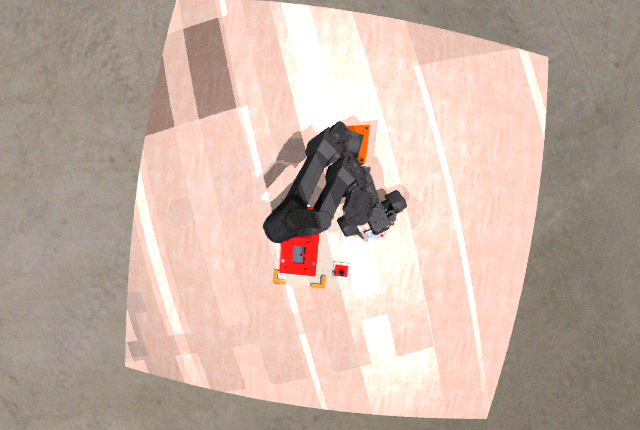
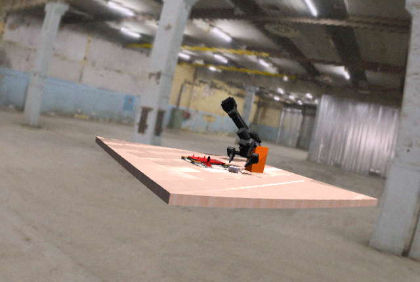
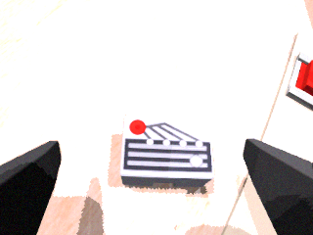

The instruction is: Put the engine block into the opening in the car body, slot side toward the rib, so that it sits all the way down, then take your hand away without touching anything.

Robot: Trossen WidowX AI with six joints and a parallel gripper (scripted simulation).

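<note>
The engine block (image 1: 373, 235) (image 2: 233, 169) (image 3: 167, 158) is a light grey block with dark stripes and a red dot on top. It sits upright on the table beside the car body. In the wrist view a small notch shows at its near lower edge. My gripper (image 2: 238, 164) (image 3: 154, 149) is open and empty above the block, with one finger off each side and no contact visible. The red car body (image 1: 285, 264) (image 2: 217, 162) lies flat, with a grey notched area in its middle. The arm hides its rear part in the top view.
A small red part in a white-edged holder (image 1: 340, 270) (image 3: 305, 77) is beside the car body. Orange corner brackets (image 1: 277, 279) (image 1: 320, 284) stand at the body's corners. The arm's orange base (image 1: 365, 144) (image 2: 261, 160) is behind the gripper. The arm's elbow hangs over the car body.
</note>
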